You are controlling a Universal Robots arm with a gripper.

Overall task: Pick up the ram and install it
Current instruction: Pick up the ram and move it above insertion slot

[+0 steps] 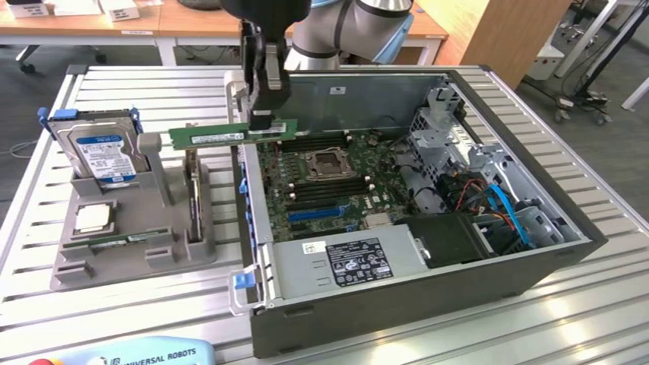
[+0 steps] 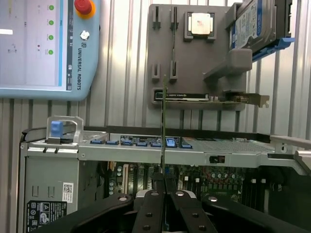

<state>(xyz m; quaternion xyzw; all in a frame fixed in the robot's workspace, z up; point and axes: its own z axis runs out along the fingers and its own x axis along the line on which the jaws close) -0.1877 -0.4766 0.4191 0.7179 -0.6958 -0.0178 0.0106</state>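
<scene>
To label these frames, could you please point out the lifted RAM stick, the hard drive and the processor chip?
lifted RAM stick [image 1: 213, 136]: exterior view, middle of the green board.
hard drive [image 1: 102, 154]: exterior view, blue label.
processor chip [image 2: 200, 23]: wrist view, silver lid centre.

The ram [image 1: 208, 136] is a long, narrow green circuit-board stick with a row of dark chips along its face and a pale label near one end. It is lifted clear of everything, clamped near that labelled end between the claw [image 1: 266, 128] fingers. It stands on its long edge with its length level. The gripped end hangs over the side wall of the open computer case [image 1: 266, 251], and the free end reaches out over the grey holder [image 1: 121, 258]. In the wrist view it [image 2: 164, 131] shows edge-on as a thin line.
</scene>
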